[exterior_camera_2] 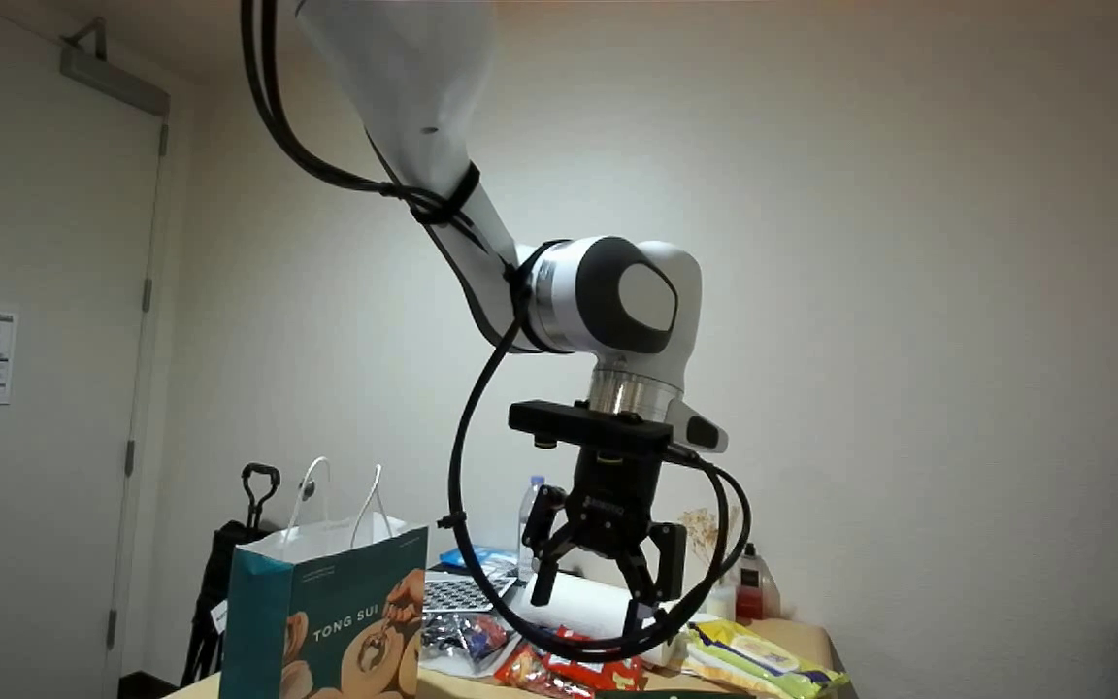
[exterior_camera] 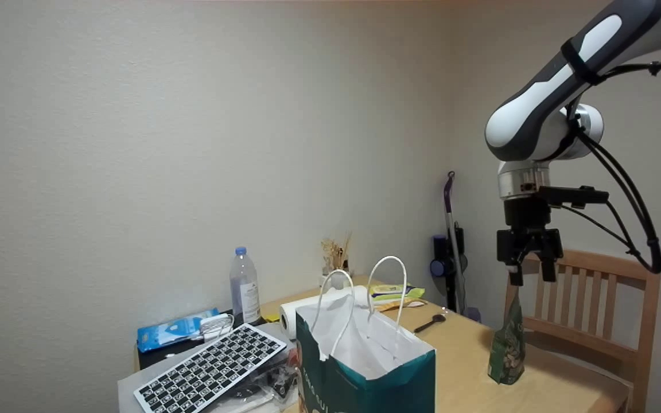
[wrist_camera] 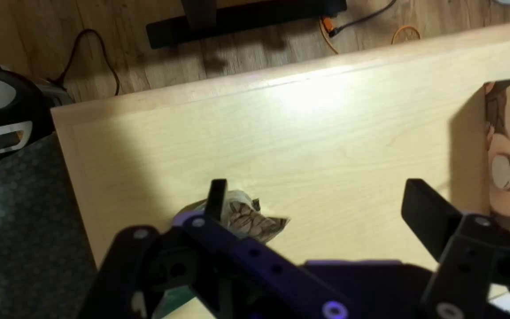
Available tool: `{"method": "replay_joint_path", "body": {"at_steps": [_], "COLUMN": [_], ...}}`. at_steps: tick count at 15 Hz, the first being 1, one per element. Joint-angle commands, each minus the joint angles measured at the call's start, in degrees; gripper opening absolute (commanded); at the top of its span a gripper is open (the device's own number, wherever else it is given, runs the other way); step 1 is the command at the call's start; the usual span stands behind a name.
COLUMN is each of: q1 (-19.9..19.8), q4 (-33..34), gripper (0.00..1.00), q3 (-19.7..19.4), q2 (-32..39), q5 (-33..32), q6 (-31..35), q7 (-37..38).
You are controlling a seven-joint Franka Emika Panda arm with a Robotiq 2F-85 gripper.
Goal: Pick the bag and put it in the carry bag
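Green pouch [exterior_camera: 507,351] stands upright below our end effector [exterior_camera: 532,278], left of centre in wrist view; jaws spread, empty.

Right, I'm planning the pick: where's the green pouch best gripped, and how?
Probably the narrow top of the green pouch, from above: it stands upright on the table, tapering from a wider base. I'd shift the open tool first; the wrist view shows the pouch partly behind one finger.
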Motion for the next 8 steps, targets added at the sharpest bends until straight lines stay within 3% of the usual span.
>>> {"method": "replay_joint_path", "body": {"at_steps": [1, 8], "q1": [-1.99, -3.57], "q4": [3.06, 7.9], "gripper": [1.0, 1.0], "q3": [0.89, 1.24], "q2": [6.19, 14.73], "q5": [4.32, 5.41], "q6": [6.71, 16.75], "q7": [4.59, 13.53]}}
